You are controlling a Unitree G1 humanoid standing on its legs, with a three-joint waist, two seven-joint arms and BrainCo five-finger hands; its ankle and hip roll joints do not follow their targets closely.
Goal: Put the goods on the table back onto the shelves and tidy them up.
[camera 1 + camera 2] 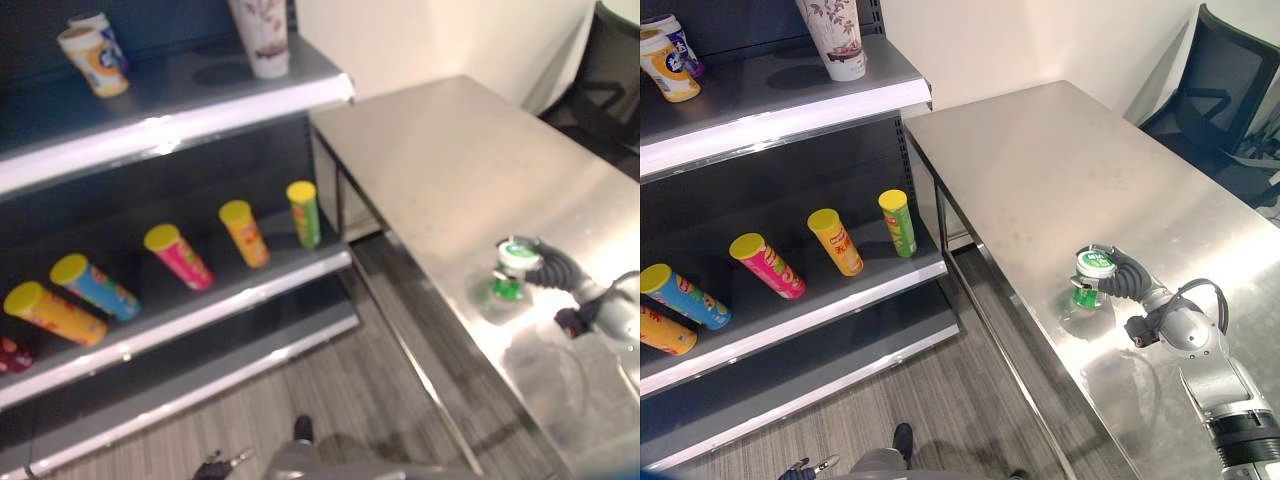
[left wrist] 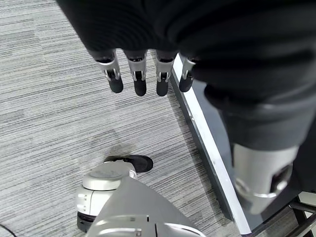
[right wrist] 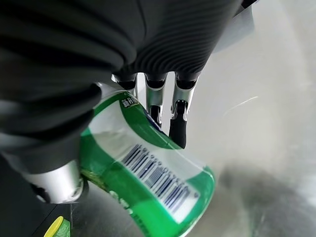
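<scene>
- the green can [image 1: 1095, 278] stands upright on the steel worktop [image 1: 1060, 160], near the worktop's front edge on the side facing the shelves [image 1: 790, 110].
- the right hand [image 1: 1125, 277] has its fingers and thumb curled round the can's side; the right wrist view shows the can pressed between the fingers and the palm.
- the left hand [image 2: 148, 74] hangs over the floor in front of the shelves, fingers straight and apart, holding nothing.
- judged step: the grasp on the can, the last item seen on the worktop, before carrying it off.
- next move calls for lifting it clear of the worktop, turning toward the shelves and setting it upright in a free spot.
- the middle shelf [image 1: 840, 290] holds a row of upright yellow-lidded tubes [image 1: 836, 240]; these need no straightening.
</scene>
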